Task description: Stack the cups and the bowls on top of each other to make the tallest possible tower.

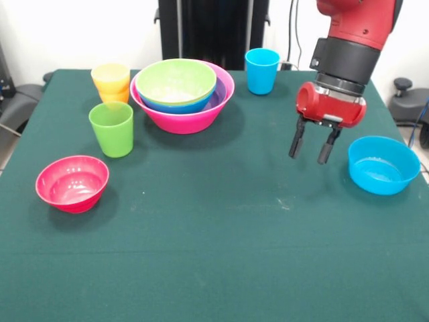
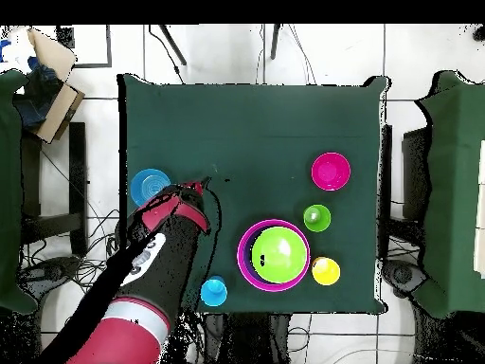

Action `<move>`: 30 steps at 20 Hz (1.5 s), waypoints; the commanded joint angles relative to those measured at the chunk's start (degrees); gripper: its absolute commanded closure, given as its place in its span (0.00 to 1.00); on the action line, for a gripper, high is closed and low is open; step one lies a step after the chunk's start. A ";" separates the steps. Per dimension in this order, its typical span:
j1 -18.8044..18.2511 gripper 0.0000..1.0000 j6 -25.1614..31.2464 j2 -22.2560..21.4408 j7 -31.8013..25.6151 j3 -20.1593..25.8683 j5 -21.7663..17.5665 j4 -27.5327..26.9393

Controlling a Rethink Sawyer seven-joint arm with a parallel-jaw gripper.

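gripper (image 1: pixel 310 149) open, empty | beside light blue bowl (image 1: pixel 383 164)

Four cups (image 1: pixel 111 127) and, apparently, six bowls (image 1: pixel 72 182) in view

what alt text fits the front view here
A red robot gripper, fingers open and empty, hangs above a green table beside a light blue bowl. Across the table sit nested bowls, stacked yellow and orange cups, a green cup, blue cup and red-pink bowl.

Nested bowls (image 1: pixel 182 94) upright; cups (image 1: pixel 112 129) and two small bowls (image 1: pixel 72 182) scattered.
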 commanded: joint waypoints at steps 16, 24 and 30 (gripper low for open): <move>-9.65 0.00 -1.88 -9.41 -0.85 21.74 -4.78 9.10; -20.46 0.00 4.95 -25.97 -3.76 35.67 -4.96 28.33; -17.79 0.00 0.19 -19.97 -2.33 32.34 -9.00 24.52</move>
